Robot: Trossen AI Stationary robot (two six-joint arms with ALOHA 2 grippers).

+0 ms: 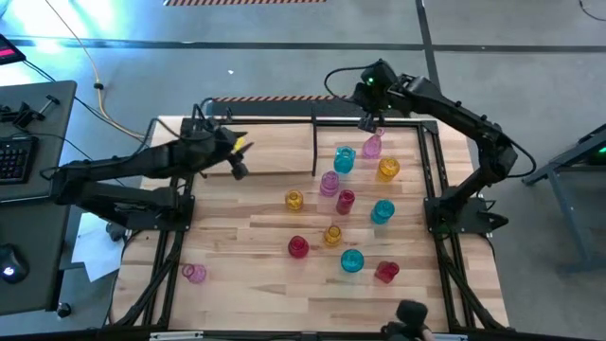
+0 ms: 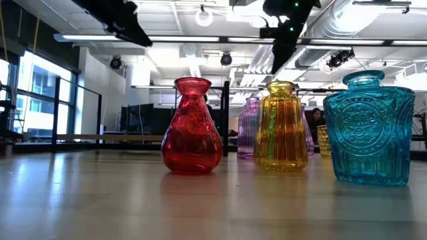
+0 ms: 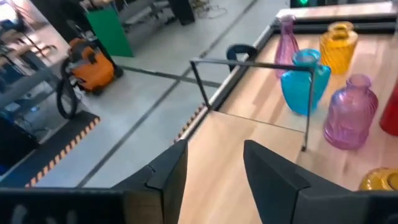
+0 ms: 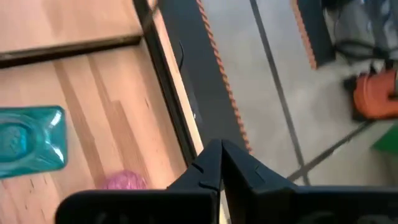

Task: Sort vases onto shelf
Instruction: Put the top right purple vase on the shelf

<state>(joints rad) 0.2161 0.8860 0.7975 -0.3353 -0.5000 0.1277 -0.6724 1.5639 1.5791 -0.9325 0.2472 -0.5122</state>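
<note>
1. While the left claw [image 1: 237, 157] hangs spread and empty over the shelf [image 1: 275, 159] in the upper middle of the high view, no vase shows on the plank, so the sorting looks barely begun.
2. Pressed together and holding nothing, the right claw [image 1: 369, 121] sits at the upper right of the high view, just above a pink vase [image 1: 372, 145].
3. Most of the vases stand loose on the tabletop [image 1: 246, 275] right of centre: a cyan vase [image 1: 344, 159], an amber vase [image 1: 388, 169], a red vase [image 1: 298, 247] and others; one small pink vase [image 1: 194, 273] stands alone at the lower left.
4. My judgement: the next move calls for a claw to come down around one vase's neck, close, then carry it to the plank and set it upright between the rods.
5. Pale butcher-block wood forms the surface, framed by black rails. Beyond it lie grey floor with striped hazard tape, an orange vacuum [image 3: 87, 59], a desk with a keyboard [image 1: 14, 156] at far left, and ceiling ducts in the low view.
</note>
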